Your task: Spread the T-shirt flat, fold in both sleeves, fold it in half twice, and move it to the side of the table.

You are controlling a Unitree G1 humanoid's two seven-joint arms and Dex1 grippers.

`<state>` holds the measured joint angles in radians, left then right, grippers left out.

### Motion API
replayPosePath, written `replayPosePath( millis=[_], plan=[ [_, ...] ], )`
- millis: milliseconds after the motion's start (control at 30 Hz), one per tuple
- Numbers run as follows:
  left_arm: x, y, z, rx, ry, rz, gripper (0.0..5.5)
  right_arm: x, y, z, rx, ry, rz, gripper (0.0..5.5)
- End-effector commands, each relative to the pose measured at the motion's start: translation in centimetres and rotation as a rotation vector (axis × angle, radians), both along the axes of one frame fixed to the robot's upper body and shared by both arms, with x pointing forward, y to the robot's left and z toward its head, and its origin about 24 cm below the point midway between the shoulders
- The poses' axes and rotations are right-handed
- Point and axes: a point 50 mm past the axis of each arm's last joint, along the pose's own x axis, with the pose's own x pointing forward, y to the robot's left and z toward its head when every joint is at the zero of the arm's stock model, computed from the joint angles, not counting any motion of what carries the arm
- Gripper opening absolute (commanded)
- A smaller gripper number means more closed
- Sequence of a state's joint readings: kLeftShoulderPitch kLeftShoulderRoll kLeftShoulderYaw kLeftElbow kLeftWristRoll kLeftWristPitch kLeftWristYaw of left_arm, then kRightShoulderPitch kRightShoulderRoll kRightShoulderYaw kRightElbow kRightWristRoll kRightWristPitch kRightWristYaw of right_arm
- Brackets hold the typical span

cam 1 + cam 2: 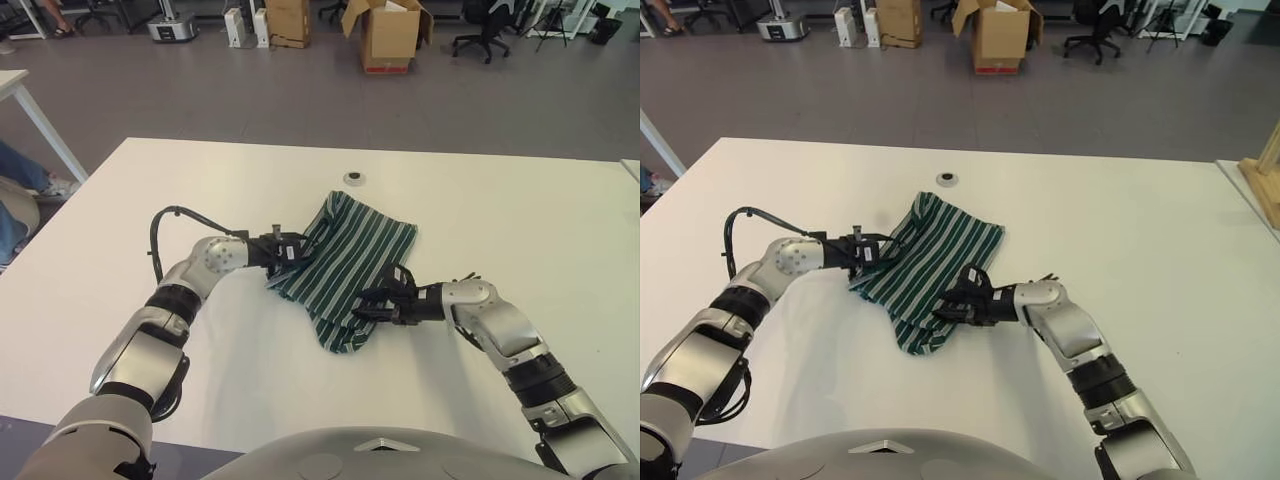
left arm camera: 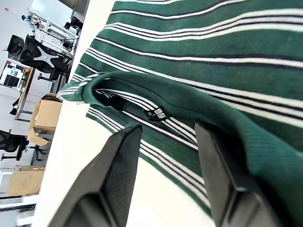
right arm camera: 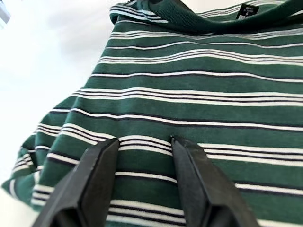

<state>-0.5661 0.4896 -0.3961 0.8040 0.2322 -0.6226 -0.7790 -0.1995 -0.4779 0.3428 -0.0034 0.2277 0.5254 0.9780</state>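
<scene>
The T-shirt (image 1: 350,265), dark green with white stripes, lies near the middle of the white tabletop (image 1: 520,230). It is not flat: it is folded into a compact, slanted, mostly smooth panel, wider at the far end and narrower and more wrinkled at the near end. The left gripper (image 1: 290,250) is at the left edge of the cloth, beside the collar. In the left wrist view its jaws are spread, the ribbed collar with a small black label (image 2: 155,114) is just in front of them, and one jaw is against a raised fold of the fabric. The right gripper (image 1: 368,303) is at the near right edge of the cloth, low over the tabletop. In the right wrist view its jaws are also spread, with their tips on the striped cloth and a strip of fabric showing between them. The two grippers are on opposite sides of the T-shirt. A small round thing (image 1: 354,179) sits on the tabletop just beyond the far end of the T-shirt, apart from it. On the floor behind stand an open cardboard box (image 1: 388,35) and an office chair (image 1: 485,25).
</scene>
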Motion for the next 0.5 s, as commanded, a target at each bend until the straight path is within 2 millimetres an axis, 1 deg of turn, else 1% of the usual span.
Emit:
replayPosePath(
  millis=[33,100,133,200,300,333,367,400,433,467,500],
  plan=[
    [-5.3,-0.7,-1.2,-0.207,0.268,-0.049,2.04,-0.8,-2.8,-1.3,-0.15,0.043,0.039,2.02],
    [-8.3,-2.0,-1.0,-0.409,0.455,-0.038,2.04,-1.3,-2.9,-0.5,-0.123,0.039,0.128,2.02],
    [-9.3,-2.3,-0.9,-0.478,0.517,-0.015,2.04,-1.6,-3.0,-0.1,-0.118,0.042,0.16,2.02],
    [-9.6,-1.7,-0.7,-0.519,0.553,0.06,2.04,-2.0,-3.5,0.5,-0.115,0.054,0.201,2.02],
    [-7.9,1.7,-0.4,-0.414,0.463,0.19,2.04,-3.4,-5.4,1.8,-0.15,0.095,0.272,2.02],
    [-7.3,2.7,-0.1,-0.385,0.431,0.214,2.04,-3.6,-6.2,2.2,-0.169,0.094,0.283,2.02],
    [-6.9,3.3,0.3,-0.369,0.408,0.221,2.04,-3.5,-6.6,2.8,-0.177,0.073,0.275,2.02],
    [-6.5,3.5,0.9,-0.35,0.375,0.207,2.04,-3.1,-6.7,3.5,-0.165,0.038,0.256,2.02],
    [-6.0,3.0,1.6,-0.355,0.337,0.186,2.04,-2.6,-6.5,4.3,-0.139,-0.003,0.234,2.02],
    [-5.6,2.2,2.3,-0.367,0.304,0.165,2.04,-2.2,-6.2,4.9,-0.114,-0.034,0.217,2.02],
    [-5.2,1.0,3.0,-0.389,0.264,0.134,2.04,-1.8,-5.8,5.4,-0.095,-0.063,0.204,2.02]
  ],
)
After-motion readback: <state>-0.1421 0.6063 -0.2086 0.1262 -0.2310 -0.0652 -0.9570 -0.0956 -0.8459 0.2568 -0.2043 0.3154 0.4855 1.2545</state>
